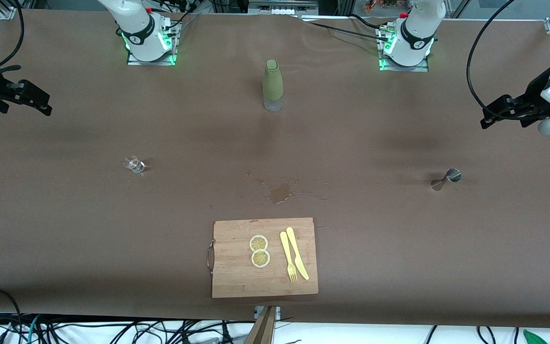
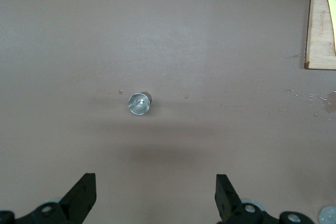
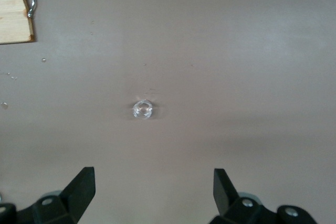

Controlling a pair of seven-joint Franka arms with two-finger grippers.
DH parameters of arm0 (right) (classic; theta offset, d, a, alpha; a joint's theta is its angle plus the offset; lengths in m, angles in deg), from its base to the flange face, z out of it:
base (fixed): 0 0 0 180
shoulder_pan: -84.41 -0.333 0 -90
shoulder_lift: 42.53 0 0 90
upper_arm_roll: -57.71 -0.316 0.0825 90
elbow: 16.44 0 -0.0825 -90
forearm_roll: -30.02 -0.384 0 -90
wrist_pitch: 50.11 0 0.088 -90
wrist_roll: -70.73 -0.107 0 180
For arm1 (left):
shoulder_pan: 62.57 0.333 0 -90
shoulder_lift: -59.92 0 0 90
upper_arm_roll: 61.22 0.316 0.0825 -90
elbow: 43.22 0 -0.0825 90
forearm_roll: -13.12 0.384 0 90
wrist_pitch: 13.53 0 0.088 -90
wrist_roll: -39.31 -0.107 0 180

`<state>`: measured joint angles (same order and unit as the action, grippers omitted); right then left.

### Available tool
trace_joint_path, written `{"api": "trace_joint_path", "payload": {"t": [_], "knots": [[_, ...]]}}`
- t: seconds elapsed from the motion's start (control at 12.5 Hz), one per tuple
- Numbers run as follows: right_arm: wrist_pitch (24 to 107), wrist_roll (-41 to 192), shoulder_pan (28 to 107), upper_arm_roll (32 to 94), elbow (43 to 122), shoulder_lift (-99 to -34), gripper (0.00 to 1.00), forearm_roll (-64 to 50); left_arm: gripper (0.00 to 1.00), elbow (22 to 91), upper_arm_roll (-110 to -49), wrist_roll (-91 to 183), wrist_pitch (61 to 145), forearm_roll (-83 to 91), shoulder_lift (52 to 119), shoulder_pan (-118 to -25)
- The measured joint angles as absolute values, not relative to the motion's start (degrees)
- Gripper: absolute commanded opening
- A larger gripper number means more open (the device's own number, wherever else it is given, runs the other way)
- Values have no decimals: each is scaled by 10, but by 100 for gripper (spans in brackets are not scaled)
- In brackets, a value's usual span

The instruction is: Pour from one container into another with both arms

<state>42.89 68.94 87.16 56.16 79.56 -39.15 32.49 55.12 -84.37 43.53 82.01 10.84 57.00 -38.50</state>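
The jigger (image 1: 448, 178), a small metal measure, stands on the bench (image 1: 399, 267) toward the left arm's end. The small clear glass (image 1: 134, 165) stands well apart from it, toward the right arm's end. Neither is held, and the pictures do not show whether either has liquid in it.

The left hand (image 2: 156, 198) hangs over the bench with the jigger in its wrist view, fingers spread wide and holding nothing. The right hand (image 3: 154, 195) hangs likewise with the glass in its view, also wide and holding nothing. Both are up at the ends of the bench, clear of the things.

This would fit arms poised before each picks up its vessel, or arms drawn back with both vessels set down after pouring. A wet patch (image 1: 282, 192) with scattered drops lies on the bench between the two, which hints that liquid has been spilt there, but that does not settle the stage.

If a grasp is to come, both vessels are small and light, the glass hard to see and easy to tip, so the fingers would need to close squarely and low.

A green bottle (image 1: 273, 85) stands near the arms' bases, midway between them. A cutting board (image 1: 264, 258) lies nearest the front camera, carrying two lemon slices (image 1: 259, 251), a fork (image 1: 288, 256) and a knife (image 1: 297, 252). Nothing stands close to either vessel.
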Motion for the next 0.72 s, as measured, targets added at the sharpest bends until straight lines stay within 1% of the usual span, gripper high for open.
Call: {"api": "trace_joint_path", "payload": {"t": [0.16, 0.24, 0.48, 0.72], "knots": [[429, 689, 873, 569, 796, -391, 100, 323, 100, 551, -841, 435, 820, 112, 566, -388], [429, 687, 872, 568, 796, -391, 100, 320, 100, 551, -830, 435, 817, 112, 563, -402], [429, 687, 872, 566, 796, -391, 100, 312, 100, 551, -764, 435, 798, 112, 555, -476], [429, 687, 872, 566, 796, -391, 100, 310, 100, 552, -746, 419, 785, 112, 552, -490]]}}
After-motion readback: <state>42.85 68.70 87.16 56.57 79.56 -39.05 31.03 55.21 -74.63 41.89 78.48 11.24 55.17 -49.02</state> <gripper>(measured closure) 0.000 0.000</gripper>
